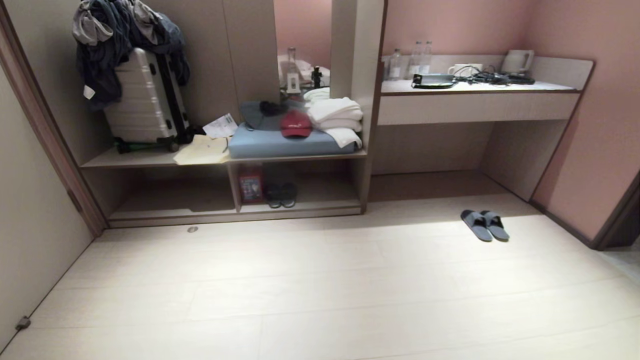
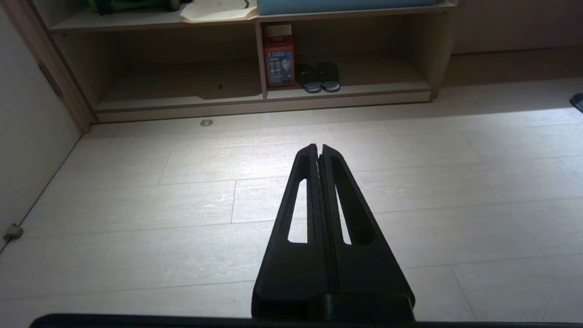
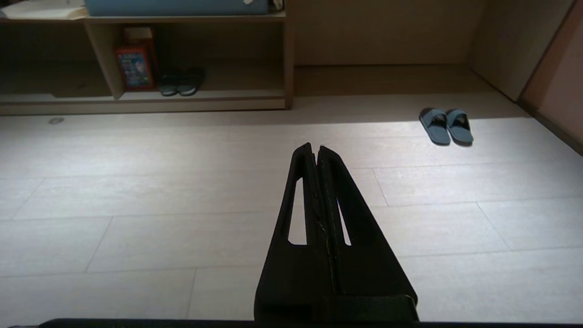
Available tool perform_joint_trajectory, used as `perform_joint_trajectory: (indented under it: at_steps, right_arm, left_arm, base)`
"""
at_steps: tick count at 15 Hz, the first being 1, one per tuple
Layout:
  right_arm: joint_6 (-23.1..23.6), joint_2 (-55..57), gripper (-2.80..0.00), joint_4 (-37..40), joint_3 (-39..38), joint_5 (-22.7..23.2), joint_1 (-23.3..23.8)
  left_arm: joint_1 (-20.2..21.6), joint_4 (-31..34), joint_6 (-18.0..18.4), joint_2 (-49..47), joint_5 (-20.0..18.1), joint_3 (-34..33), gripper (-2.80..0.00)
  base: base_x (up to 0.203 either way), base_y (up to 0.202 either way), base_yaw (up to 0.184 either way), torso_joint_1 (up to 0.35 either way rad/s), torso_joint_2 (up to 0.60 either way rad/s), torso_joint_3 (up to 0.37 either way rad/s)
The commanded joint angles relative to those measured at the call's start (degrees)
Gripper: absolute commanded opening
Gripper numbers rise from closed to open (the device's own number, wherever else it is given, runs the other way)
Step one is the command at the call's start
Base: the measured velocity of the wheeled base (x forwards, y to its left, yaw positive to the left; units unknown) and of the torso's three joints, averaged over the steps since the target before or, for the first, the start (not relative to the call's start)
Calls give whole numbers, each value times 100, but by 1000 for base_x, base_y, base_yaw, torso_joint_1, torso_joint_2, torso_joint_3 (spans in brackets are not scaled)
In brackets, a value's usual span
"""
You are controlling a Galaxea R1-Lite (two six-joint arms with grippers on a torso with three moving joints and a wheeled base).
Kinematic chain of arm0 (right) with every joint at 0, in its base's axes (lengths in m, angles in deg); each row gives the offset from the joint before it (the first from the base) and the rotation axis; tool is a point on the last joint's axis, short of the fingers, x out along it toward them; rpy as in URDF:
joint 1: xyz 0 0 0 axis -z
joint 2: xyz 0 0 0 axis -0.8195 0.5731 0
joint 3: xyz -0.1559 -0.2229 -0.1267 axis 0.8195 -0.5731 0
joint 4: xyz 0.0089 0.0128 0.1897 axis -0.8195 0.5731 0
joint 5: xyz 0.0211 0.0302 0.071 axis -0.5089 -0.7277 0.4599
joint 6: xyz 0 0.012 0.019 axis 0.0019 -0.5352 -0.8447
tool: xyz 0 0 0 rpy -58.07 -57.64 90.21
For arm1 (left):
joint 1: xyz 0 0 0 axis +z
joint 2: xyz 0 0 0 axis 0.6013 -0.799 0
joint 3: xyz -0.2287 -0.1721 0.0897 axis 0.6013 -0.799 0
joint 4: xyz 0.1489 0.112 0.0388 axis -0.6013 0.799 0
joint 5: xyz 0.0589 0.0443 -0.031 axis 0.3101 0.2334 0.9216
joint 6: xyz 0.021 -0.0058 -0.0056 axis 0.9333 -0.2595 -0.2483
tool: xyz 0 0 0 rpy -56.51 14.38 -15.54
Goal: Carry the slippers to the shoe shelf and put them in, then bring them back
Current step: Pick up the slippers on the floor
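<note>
Your shoe shelf [image 1: 300, 207]: dark pair [image 1: 281, 195] beside red box [image 1: 251, 187]. Slippers [image 1: 484, 225] on floor [image 1: 320, 290]. Both grippers' jaws together, left gripper [image 2: 319, 146] and right gripper [image 3: 315, 146].

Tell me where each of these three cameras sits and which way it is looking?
Head view: high on the robot, looking forward and down at the floor, the shoe shelf and the slippers; none of the robot's body shows.
Left wrist view: behind the shut left gripper, low, facing the shelf's dark pair.
Right wrist view: behind the shut right gripper, facing the slippers.
Shared: both wrist views show the dark pair beside a red box.
</note>
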Motion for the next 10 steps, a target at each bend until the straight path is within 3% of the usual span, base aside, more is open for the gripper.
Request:
perform_joint_trajectory:
  at_steps: [1,10]
  right_arm:
    - [-1,-9,-280,-5,-9,7,-2]
    - [-1,-9,-280,-5,-9,-1,-2]
  left_arm:
    - [0,1,-2,-2,1,0,-280]
    - [9,1,-2,-2,1,0,-280]
  base:
    - [197,0,2,7,6,-1]
    - [196,0,-1,4,3,3]
